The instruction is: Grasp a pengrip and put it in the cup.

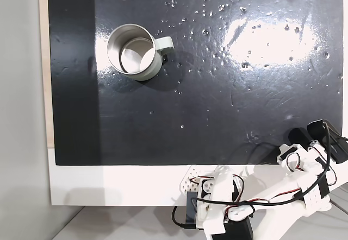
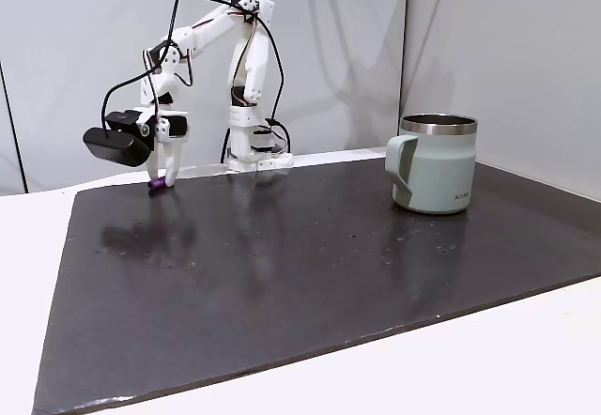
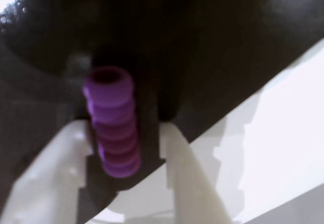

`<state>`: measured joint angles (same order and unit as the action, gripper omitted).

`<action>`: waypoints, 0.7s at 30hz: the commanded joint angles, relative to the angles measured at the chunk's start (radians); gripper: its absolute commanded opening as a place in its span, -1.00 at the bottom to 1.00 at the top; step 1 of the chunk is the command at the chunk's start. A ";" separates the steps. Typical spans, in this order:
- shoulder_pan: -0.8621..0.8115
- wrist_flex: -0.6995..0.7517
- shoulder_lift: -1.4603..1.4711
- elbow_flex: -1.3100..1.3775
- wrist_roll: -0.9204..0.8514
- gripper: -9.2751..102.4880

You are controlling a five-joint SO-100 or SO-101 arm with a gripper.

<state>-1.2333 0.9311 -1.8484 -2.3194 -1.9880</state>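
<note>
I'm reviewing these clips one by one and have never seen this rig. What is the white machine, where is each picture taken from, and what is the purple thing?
The white machine is a small robot arm ending in a two-finger gripper. One fixed view looks down from above, another looks across the black mat from the side, and the third camera rides on the wrist. A steel cup stands empty on the mat, far from the arm. The purple thing is a ribbed rubber pengrip, lying between the open fingers at the mat's edge, not yet clamped.
</note>
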 commanded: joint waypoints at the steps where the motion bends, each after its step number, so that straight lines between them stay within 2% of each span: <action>1: 0.002 -0.025 -0.003 0.049 0.009 -0.75; 4: 0.002 -0.025 -0.003 0.049 0.012 -0.83; 10: 0.018 -0.014 -0.002 0.067 0.061 -0.83; 16: 0.092 0.179 -0.015 0.193 0.227 -0.84; 21: 0.127 0.216 -0.098 0.178 0.288 -0.84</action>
<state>-1.1305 1.1259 -1.8807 -2.1905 -1.7380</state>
